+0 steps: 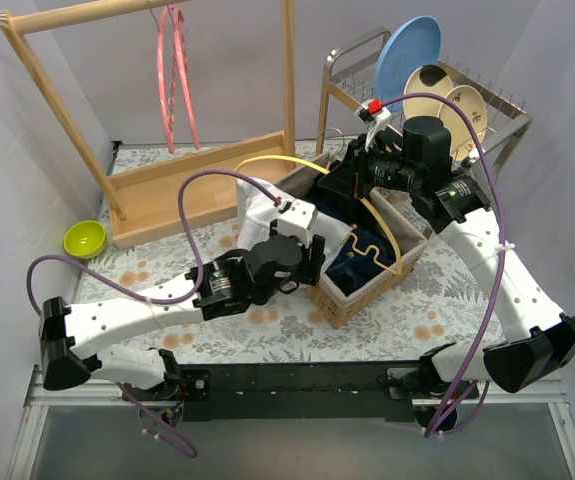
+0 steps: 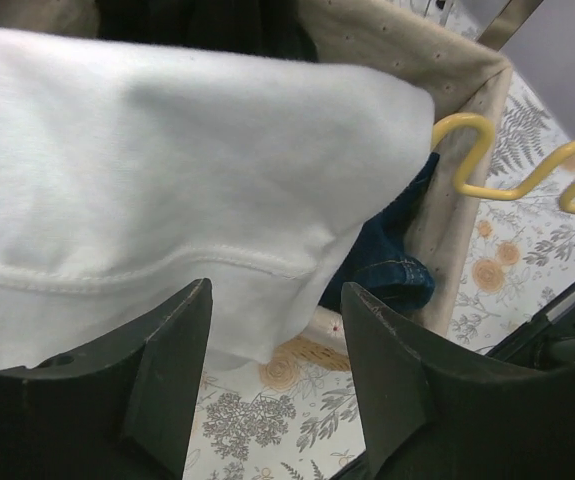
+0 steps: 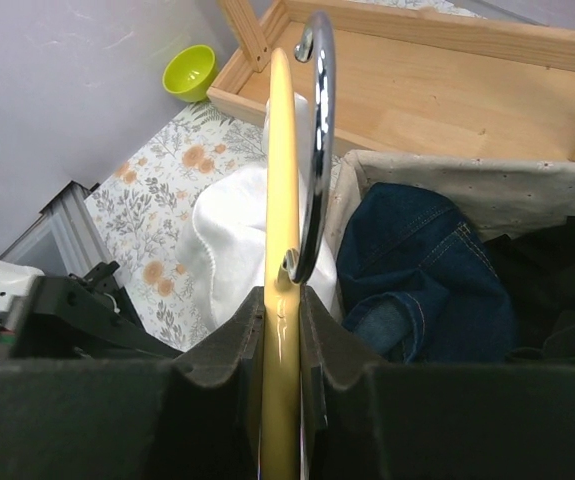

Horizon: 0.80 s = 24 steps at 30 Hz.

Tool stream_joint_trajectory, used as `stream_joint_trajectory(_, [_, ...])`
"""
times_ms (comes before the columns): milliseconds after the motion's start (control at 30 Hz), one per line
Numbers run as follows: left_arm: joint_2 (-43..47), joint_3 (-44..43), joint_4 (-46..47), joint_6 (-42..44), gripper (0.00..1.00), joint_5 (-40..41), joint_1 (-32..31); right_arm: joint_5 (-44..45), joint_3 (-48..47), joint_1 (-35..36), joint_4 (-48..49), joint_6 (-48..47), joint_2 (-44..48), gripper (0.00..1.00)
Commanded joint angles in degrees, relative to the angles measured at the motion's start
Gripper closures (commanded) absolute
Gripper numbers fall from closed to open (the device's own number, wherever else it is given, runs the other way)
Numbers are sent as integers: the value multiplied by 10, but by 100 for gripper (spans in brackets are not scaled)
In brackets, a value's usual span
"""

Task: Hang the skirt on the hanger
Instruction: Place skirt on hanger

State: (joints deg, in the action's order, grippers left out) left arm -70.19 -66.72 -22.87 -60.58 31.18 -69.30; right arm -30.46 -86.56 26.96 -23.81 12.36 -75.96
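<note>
A white cloth [image 1: 262, 205] hangs over the left rim of the wicker basket [image 1: 352, 300]. A dark denim garment [image 1: 362, 255] lies inside the basket. I cannot tell which of them is the skirt. My right gripper [image 3: 281, 320] is shut on the yellow hanger [image 3: 281, 200] just below its metal hook [image 3: 319, 130], holding it over the basket. My left gripper [image 2: 277, 330] is open and empty, just under the hem of the white cloth [image 2: 167, 150], beside the basket wall [image 2: 457, 230]. The hanger's wavy arm [image 2: 487, 150] shows past the denim [image 2: 387, 260].
A wooden clothes rack [image 1: 182, 190] with pink hangers [image 1: 172, 80] stands at the back left. A green bowl [image 1: 84, 238] sits on the floral cloth at the left. A wire dish rack with plates [image 1: 437, 90] stands at the back right, close behind my right arm.
</note>
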Motion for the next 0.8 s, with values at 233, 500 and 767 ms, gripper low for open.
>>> stream_joint_trajectory(233, [-93, -10, 61, 1, 51, 93, -13, -19, -13, -5, 68, 17, 13, 99])
stream_joint_trajectory(500, [-96, -8, 61, 6, 94, 114, -16, -21, -5, -4, 71, 16, 13, 99])
stream_joint_trajectory(767, [-28, -11, 81, 11, 100, -39, -20, 0, -6, -4, 69, -7, 13, 99])
